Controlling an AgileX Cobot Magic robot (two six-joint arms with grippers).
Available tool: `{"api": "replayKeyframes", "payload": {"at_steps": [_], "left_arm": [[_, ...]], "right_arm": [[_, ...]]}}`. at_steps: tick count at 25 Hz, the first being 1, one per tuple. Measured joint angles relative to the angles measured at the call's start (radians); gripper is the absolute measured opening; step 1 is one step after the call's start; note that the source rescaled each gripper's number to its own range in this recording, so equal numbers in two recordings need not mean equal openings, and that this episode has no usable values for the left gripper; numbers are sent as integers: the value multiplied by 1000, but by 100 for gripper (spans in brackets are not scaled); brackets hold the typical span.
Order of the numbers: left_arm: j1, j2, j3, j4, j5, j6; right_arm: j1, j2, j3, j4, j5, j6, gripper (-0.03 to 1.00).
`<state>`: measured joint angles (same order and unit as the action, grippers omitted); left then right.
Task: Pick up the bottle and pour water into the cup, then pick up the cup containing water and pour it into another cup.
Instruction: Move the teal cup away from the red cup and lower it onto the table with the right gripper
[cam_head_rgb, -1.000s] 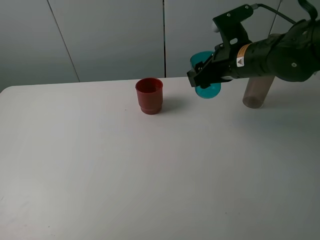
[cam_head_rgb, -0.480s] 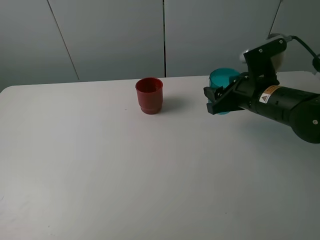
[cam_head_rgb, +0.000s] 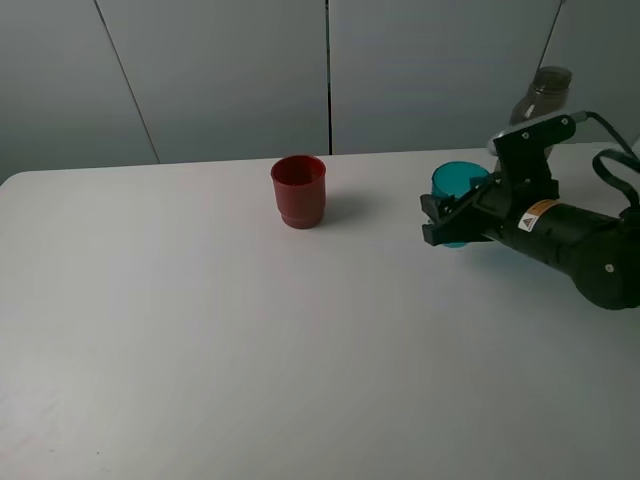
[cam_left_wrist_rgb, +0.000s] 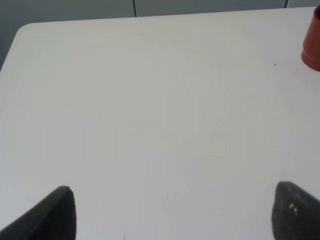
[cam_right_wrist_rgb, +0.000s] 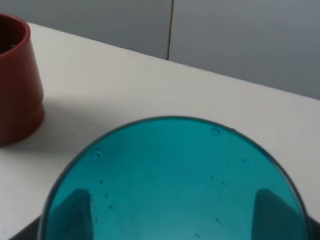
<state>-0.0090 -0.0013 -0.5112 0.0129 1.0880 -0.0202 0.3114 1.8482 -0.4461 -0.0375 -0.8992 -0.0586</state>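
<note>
Holding the translucent teal plastic tumbler upright above the white table, my right pincer is clamped around its sides. The opaque red stepped cup stands well apart; I judge the tumbler is being set down, so next comes letting go. My sleeve's small warning sticker is unreadable.

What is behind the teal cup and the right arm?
The bottle stands behind the teal cup; only its neck and shoulder show, the right arm hides its lower body.
</note>
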Motion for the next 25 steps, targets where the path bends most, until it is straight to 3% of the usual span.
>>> {"api": "replayKeyframes", "payload": {"at_steps": [6, 23, 24, 25], "left_arm": [[0, 0, 0, 0, 0, 0], [0, 0, 0, 0, 0, 0], [0, 0, 0, 0, 0, 0], [0, 0, 0, 0, 0, 0]], "right_arm": [[0, 97, 0, 16, -141, 59, 12], [0, 236, -23, -4, -223, 92, 12], [0, 237, -23, -4, -223, 96, 20], [0, 237, -23, -4, -229, 101, 41]]}}
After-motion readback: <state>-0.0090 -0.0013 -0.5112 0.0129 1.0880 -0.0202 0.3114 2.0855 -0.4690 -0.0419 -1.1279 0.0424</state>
